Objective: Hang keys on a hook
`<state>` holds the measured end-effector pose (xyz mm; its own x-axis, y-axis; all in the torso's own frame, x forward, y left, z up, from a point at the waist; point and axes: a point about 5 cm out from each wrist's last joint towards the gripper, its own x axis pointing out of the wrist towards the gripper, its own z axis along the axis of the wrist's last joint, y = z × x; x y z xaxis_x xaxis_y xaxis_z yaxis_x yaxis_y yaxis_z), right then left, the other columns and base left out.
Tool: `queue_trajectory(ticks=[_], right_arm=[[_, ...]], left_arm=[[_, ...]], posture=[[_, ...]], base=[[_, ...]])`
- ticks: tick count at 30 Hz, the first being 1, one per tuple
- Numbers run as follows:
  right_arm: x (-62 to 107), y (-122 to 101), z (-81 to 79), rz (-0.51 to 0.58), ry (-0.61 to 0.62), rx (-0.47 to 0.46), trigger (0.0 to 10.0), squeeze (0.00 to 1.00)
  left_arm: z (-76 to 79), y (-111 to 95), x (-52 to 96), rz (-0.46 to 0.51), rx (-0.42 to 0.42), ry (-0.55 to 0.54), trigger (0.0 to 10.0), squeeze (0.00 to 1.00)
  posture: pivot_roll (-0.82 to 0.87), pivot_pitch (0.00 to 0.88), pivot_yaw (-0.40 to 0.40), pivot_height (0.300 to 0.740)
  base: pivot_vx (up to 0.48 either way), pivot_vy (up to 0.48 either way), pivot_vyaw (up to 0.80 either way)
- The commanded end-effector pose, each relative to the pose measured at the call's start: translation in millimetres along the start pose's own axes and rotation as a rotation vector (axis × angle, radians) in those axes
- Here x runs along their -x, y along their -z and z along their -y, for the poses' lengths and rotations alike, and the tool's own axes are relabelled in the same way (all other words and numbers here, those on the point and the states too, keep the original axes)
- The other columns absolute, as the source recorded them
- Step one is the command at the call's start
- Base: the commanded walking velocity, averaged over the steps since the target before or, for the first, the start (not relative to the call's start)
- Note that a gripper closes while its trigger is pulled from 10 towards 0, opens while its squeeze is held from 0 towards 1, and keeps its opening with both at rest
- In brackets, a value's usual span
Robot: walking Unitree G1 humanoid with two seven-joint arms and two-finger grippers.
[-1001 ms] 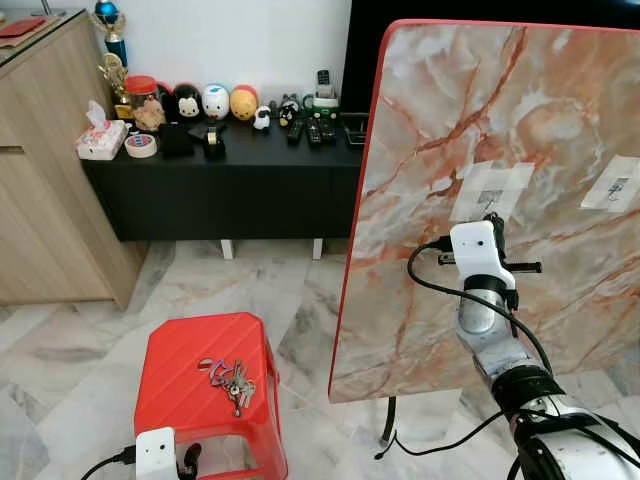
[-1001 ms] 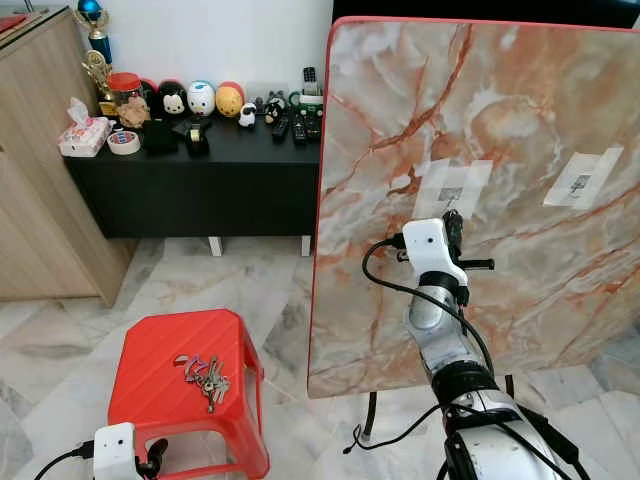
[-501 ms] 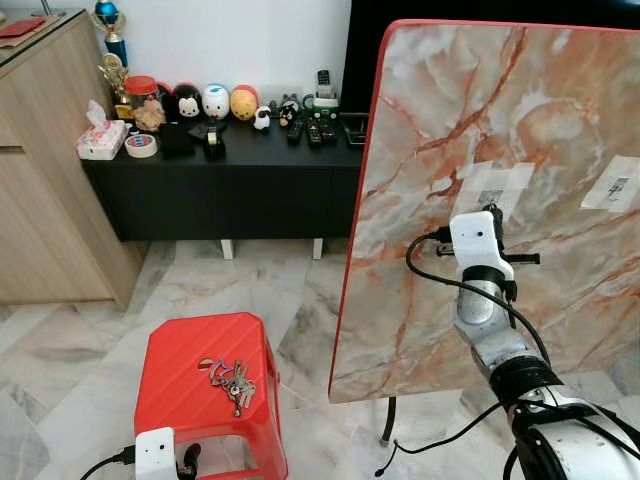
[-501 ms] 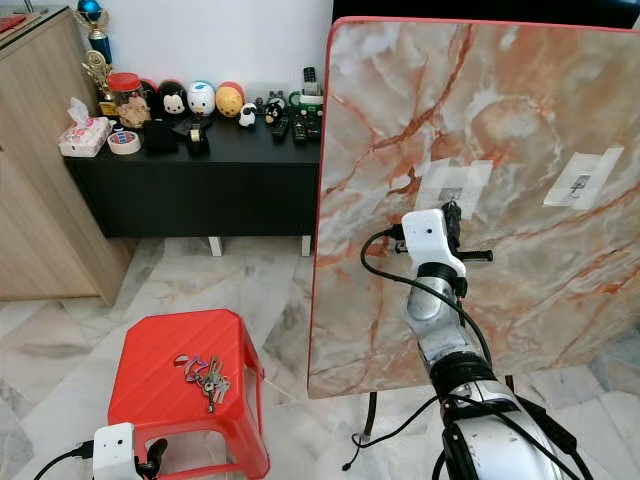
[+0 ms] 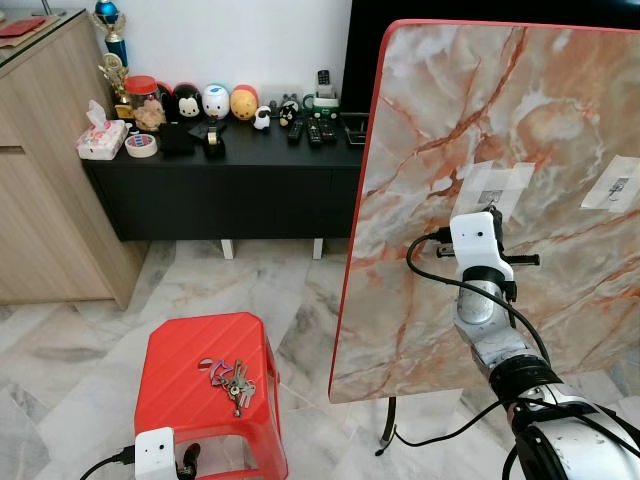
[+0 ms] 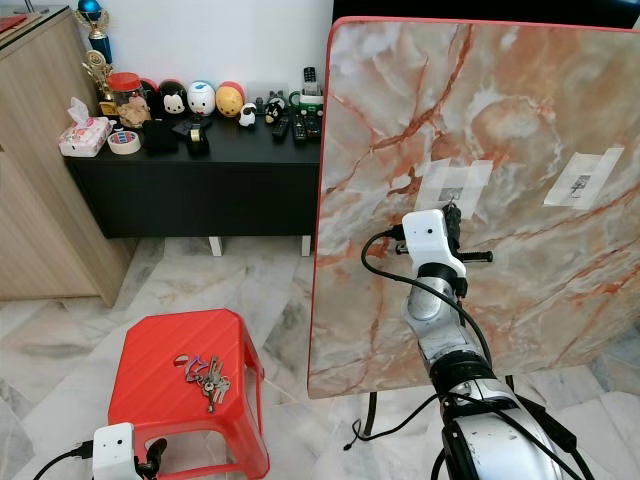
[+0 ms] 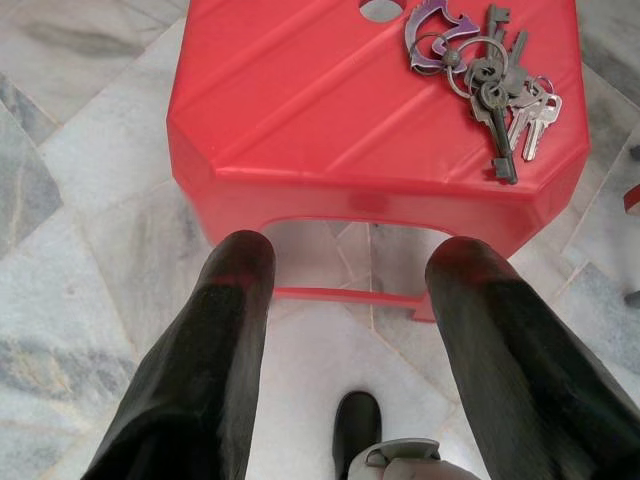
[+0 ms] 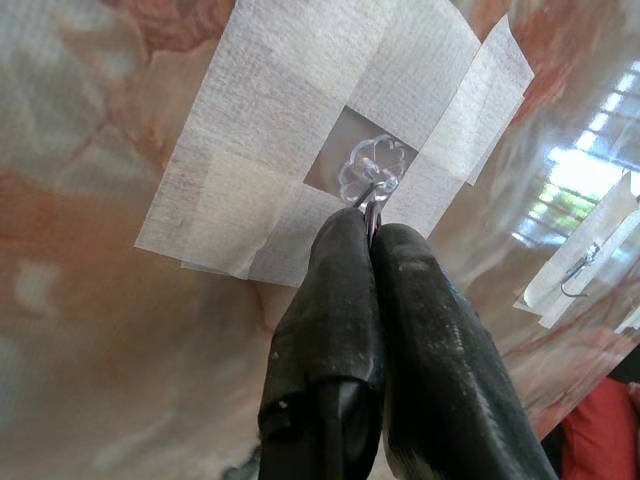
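The left gripper hangs low at 7 o'clock in the head views, fingers spread wide with nothing between them, aimed at the near edge of the red stool. The keys lie loose in a bunch on the stool top toward its near right corner, at 8 o'clock, clear of both grippers. At 3 o'clock the right arm is raised against the upright marble-patterned panel. The right gripper has its fingers pressed together, tips meeting at the small clear hook, which is held to the panel by a patch of white tape; whether the tips actually pinch the hook wire cannot be told. A second taped hook sits further right on the panel at 2 o'clock. Beyond, at 11 o'clock, a black console carries figurines and remote controls. Judged step: the pick-up has not begun, since the keys rest untouched on the stool while the right gripper is at the hook. The next move calls for lowering the open left gripper over the key ring, closing on it, then carrying it up to the hook; the right gripper must clear the hook first.
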<state>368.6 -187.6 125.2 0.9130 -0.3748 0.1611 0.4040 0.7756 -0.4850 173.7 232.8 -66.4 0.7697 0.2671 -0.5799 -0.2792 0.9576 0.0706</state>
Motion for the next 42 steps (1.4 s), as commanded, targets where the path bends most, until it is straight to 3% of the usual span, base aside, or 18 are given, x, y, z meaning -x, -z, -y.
queue_trajectory(ticks=[1,42], right_arm=[[-4.6,-3.9,2.3,-0.014,0.011,-0.019,10.0,0.00],[-3.6,-2.8,-6.3,-0.060,-0.049,-0.021,10.0,0.00]], left_arm=[[-0.3,1.9,0.0,-0.019,-0.002,-0.001,10.0,0.00],[-0.1,3.0,0.4,-0.023,0.001,0.000,10.0,0.00]], posture=[[0.08,0.000,-0.088,0.728],[0.08,0.000,-0.086,0.728]], base=[[0.000,0.000,0.00],[0.000,0.000,0.00]])
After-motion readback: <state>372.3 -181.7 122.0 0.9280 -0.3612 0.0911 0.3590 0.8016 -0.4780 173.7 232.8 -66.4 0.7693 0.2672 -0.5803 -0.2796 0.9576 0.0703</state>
